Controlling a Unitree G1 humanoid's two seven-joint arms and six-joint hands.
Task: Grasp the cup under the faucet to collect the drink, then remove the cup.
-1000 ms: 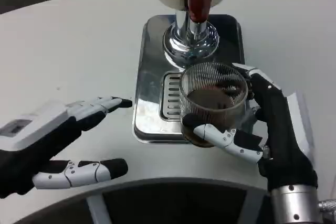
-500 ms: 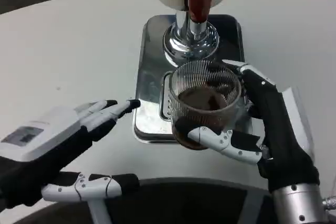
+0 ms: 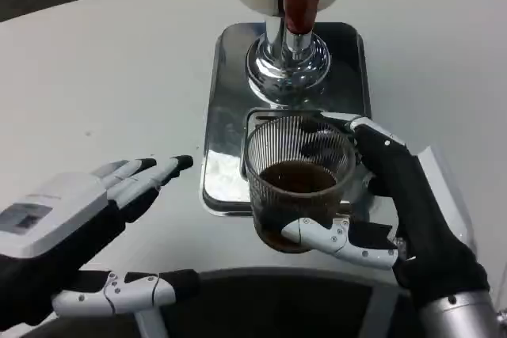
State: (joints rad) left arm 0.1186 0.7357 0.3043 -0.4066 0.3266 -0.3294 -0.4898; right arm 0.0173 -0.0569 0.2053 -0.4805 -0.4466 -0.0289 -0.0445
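The white table (image 3: 95,61) carries a steel drip tray (image 3: 230,77) with the faucet (image 3: 297,5) at 12 o'clock. The right hand (image 3: 388,203) grips the ribbed cup (image 3: 297,180), apparently half full, at the tray's 6 o'clock edge. The left hand (image 3: 87,227), at 8 o'clock, hovers spread and holds nothing.

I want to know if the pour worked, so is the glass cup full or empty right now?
Partly full. Dark drink fills roughly the lower half of the ribbed glass cup, which the right hand holds upright with its fingers around it.
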